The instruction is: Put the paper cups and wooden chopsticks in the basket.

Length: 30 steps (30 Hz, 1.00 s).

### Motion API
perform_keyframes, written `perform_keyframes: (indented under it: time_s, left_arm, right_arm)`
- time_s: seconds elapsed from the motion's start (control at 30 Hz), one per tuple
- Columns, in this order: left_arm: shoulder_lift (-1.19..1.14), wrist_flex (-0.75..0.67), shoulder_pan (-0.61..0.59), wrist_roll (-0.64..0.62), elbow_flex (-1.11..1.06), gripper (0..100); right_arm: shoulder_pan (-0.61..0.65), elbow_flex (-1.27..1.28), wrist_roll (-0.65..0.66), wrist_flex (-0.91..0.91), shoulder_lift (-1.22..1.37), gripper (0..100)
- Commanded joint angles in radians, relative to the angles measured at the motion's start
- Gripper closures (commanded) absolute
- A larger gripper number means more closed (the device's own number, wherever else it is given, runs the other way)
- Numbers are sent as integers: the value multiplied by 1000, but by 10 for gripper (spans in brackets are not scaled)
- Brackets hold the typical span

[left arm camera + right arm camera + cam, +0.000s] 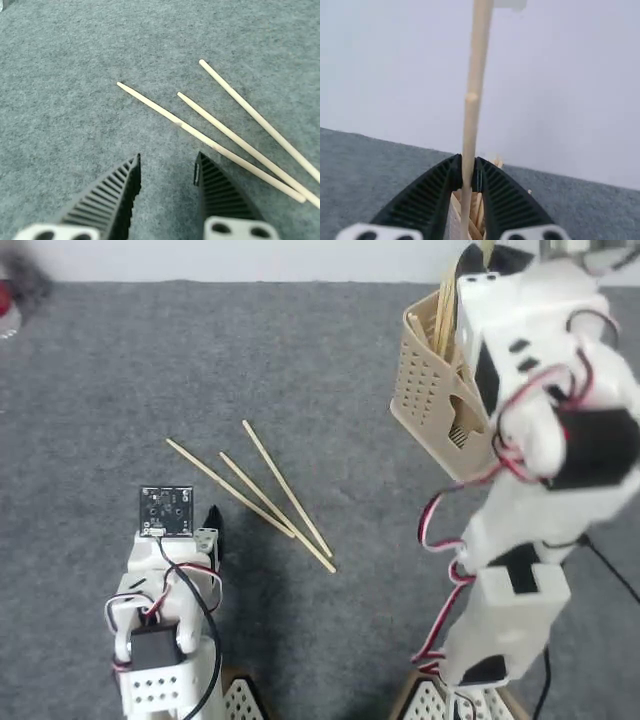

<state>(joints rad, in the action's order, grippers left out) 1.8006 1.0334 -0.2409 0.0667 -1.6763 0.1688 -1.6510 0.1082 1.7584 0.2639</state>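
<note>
Three wooden chopsticks lie side by side on the grey carpet in the middle of the table; the left wrist view has them as chopsticks just ahead of my left gripper, which is open and holds nothing. The left gripper sits low at the front left. A beige basket stands at the back right with several chopsticks upright in it. My right gripper is shut on two upright chopsticks directly above the basket.
The white right arm rises over the basket's near side and hides part of it. A pale wall runs behind the carpet's far edge. A red and clear object sits at the far left corner.
</note>
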Motion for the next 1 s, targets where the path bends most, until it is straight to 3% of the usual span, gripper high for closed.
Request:
perform_keyframes:
  time_s: [0.0, 0.23, 0.5, 0.77, 0.97]
  left_arm:
    - [18, -14, 2, -2, 10, 831]
    - [18, -14, 0, -2, 10, 831]
    - [18, -17, 6, -2, 10, 831]
    - [18, -14, 6, -2, 10, 831]
    - [18, -14, 6, -2, 10, 831]
  right_arm:
    - [15, -29, -11, 41, -90, 992]
    - [16, -31, -17, 44, -116, 992]
    - [47, -5, -40, 44, -332, 992]
    - [105, 563, -11, 30, -664, 992]
    - [94, 885, -8, -211, -839, 992]
